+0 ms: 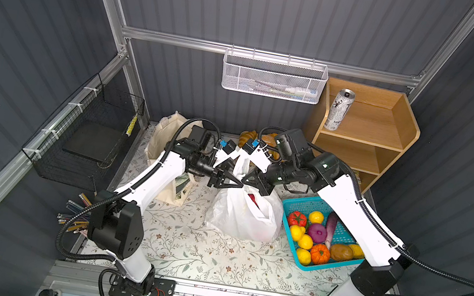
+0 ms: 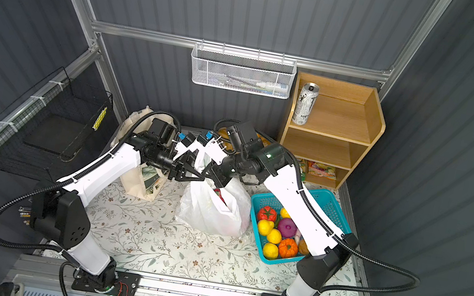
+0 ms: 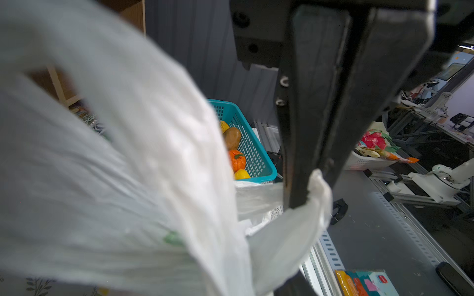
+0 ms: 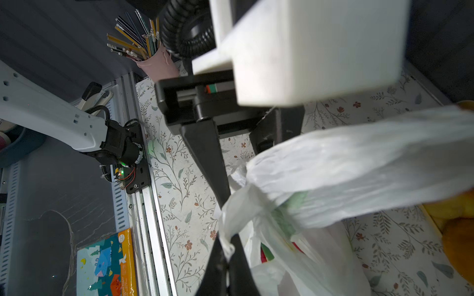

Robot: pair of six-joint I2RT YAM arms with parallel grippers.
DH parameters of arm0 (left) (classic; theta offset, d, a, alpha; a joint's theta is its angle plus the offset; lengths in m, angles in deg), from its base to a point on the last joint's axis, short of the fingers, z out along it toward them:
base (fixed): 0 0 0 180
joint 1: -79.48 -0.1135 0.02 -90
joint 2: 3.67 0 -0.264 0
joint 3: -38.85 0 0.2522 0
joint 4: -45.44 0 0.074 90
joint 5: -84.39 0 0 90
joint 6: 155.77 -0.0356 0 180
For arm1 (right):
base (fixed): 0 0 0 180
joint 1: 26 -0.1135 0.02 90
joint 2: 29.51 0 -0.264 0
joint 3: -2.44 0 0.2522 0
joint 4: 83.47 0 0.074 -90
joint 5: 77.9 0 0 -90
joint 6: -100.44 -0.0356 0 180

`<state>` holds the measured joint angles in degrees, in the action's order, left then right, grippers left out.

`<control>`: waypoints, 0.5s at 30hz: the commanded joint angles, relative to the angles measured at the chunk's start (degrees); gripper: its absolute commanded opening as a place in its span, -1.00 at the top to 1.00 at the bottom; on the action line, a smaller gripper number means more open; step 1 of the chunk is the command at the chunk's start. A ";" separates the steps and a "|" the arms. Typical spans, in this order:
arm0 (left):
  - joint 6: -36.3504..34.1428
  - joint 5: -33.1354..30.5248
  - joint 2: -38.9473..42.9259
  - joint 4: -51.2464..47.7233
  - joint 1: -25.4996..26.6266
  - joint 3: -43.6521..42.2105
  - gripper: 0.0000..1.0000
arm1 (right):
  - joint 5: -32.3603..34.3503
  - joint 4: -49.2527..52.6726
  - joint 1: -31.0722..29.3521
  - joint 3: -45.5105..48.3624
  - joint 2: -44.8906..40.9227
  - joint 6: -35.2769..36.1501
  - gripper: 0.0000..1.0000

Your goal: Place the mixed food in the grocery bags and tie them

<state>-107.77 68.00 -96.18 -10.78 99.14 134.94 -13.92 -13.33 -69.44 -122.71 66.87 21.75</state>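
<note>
White plastic is the weak point here: the bag [image 1: 244,219] sits mid-counter [image 1: 193,256], just beside the basket [image 1: 296,203], with something red, probably a dragon fruit [image 1: 253,198], showing in its mouth, and no finished knot is visible. A handle end [image 4: 225,239] is pinched between the tips of the right gripper [image 4: 229,247]. The left gripper [image 1: 232,182] is seen with its jaws spread and the wide handle [image 4: 359,166] lying by one finger. Whether that handle is caught between them cannot be told. Should it be let slip, the loop could fall away and the tie be lost. Should the pinched end be pulled hard, the thin film could be torn, or the bag dragged over and its load spilled toward the basket. Both grippers are crowded over the bag's mouth, so a knock between them is possible. The can [image 1: 338,109] is left upright on the shelf [image 1: 374,127], unbagged, and could be shut out if this bag is tied. The tote [image 1: 164,139] lies behind the left arm.
</note>
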 commanded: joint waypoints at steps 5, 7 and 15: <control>0.41 2.43 4.95 1.04 0.03 -4.37 0.14 | -4.86 -6.99 -0.39 0.07 0.08 -4.30 1.00; 2.86 1.62 6.49 4.26 0.11 -6.44 0.14 | -5.10 -8.05 -0.74 0.41 0.43 -5.08 1.00; 28.57 -3.28 14.34 38.83 0.72 -19.38 0.05 | -5.79 -11.32 -1.99 2.92 1.40 -6.74 1.00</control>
<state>-89.69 66.29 -82.87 14.14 99.43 116.29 -17.92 -22.64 -70.71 -120.64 67.11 16.17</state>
